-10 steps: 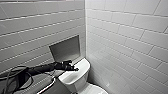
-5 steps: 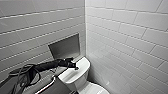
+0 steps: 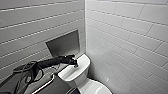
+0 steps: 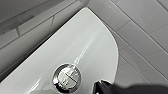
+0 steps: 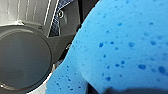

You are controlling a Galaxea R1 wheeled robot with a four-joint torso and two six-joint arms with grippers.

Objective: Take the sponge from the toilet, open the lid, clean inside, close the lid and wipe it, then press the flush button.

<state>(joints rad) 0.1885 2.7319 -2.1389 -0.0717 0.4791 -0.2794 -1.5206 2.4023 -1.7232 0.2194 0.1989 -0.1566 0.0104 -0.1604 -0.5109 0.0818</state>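
**Left arm at the tank top, sponge with the right arm**

Room: a tight corner, two walls of pale oblong tiles [image 3: 125, 37] with darker grout lines, meeting just right of 12 o'clock in the head view. A flat grey metal panel [image 3: 63, 45] is set into the left-hand wall, at about 10 o'clock from the tank.

Surface: the toilet [image 3: 83, 81] stands in the corner, white and glossy, at 6 o'clock in the head view. Its tank top [image 3: 81, 63] is a flat rounded rectangle that catches a streak of light. Part of the lid [image 3: 98, 89] shows at the bottom edge, at about 5 o'clock from the tank.

Left side: the left arm [image 3: 50, 62], dark and trailing cables, reaches in from 8 o'clock. The left gripper [image 3: 74, 63] is low over the tank top. In the left wrist view the round chrome flush button [image 4: 66, 77] sits in the tank top, with a dark tip of the gripper just beside it. Contact cannot be judged, and whether the pincer is spread or pressed together I cannot tell.

Right side: the sponge [image 5: 120, 42], bright blue and pitted with darker pores, sits close up in the right wrist view, off any surface, with dark robot parts behind it. The right gripper [image 5: 112, 90] shows as a dark edge across its margin and looks pinched onto it.
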